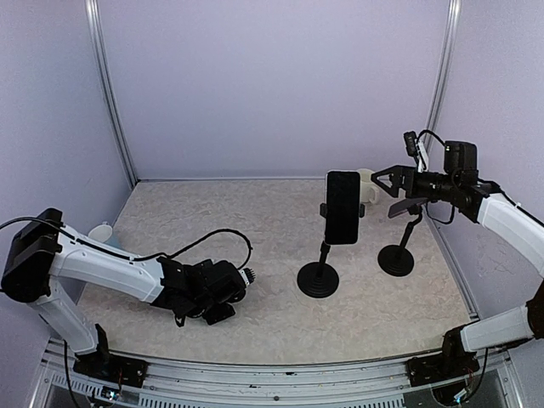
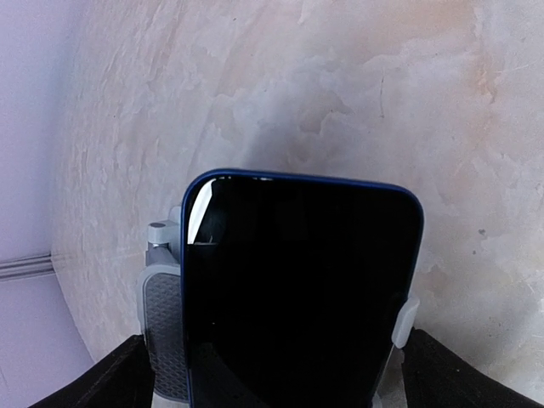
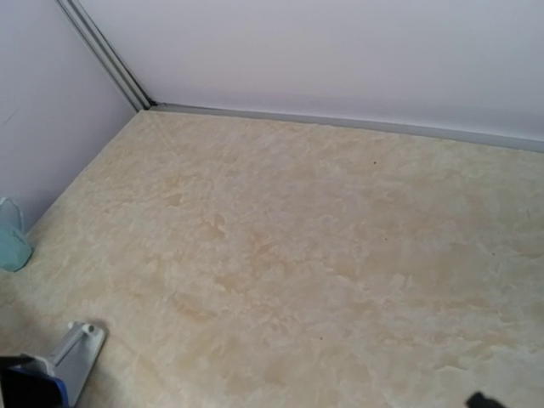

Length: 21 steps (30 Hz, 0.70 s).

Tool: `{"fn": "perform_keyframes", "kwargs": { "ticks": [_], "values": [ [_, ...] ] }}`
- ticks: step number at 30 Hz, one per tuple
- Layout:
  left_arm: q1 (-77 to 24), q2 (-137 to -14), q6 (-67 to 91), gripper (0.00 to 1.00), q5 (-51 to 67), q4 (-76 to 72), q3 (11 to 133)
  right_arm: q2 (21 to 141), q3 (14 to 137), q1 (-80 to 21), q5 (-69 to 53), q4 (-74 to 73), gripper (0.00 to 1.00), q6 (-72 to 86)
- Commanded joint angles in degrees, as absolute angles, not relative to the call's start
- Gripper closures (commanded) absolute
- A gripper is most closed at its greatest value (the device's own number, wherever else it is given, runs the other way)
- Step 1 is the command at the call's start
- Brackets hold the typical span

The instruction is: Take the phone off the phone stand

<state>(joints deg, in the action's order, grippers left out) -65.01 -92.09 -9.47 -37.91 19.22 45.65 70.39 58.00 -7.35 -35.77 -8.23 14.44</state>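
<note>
A black phone (image 1: 342, 206) stands upright, clamped in a black phone stand (image 1: 318, 279) at the table's middle. My right gripper (image 1: 375, 182) hovers just right of the phone's upper part with its jaws spread and nothing in them. In the right wrist view one black fingertip shows at the bottom right edge; a grey piece with a blue edge (image 3: 59, 367) shows at the bottom left corner. My left gripper (image 1: 223, 299) lies low on the table at the left. In the left wrist view it (image 2: 280, 327) is open around a blue-edged phone (image 2: 297, 289), with the black fingers (image 2: 161, 327) at the phone's sides.
A second black stand (image 1: 396, 259) with a tilted phone in it stands right of the first, under my right arm. A pale cup (image 1: 102, 231) sits at the left wall, and also shows in the right wrist view (image 3: 10, 242). A whitish object (image 1: 367, 184) is behind the phone.
</note>
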Motion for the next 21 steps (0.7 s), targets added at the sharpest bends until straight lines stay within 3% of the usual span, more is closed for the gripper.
{"fn": "perform_keyframes", "kwargs": {
  "ticks": [1, 12, 21],
  "values": [
    [-66.1, -89.9, -7.8, 0.01, -37.0, 23.7, 48.9, 69.2, 57.2, -6.8, -37.2, -6.5, 0.0, 14.7],
    [-70.3, -88.9, 0.1, 0.01, -41.4, 44.8, 53.4, 67.5, 55.4, -6.7, -38.7, -4.9, 0.0, 15.4],
    [-66.9, -85.5, -1.2, 0.01, -40.3, 42.5, 49.6, 66.9, 55.1, -6.5, -38.8, -4.6, 0.0, 15.1]
  ]
}}
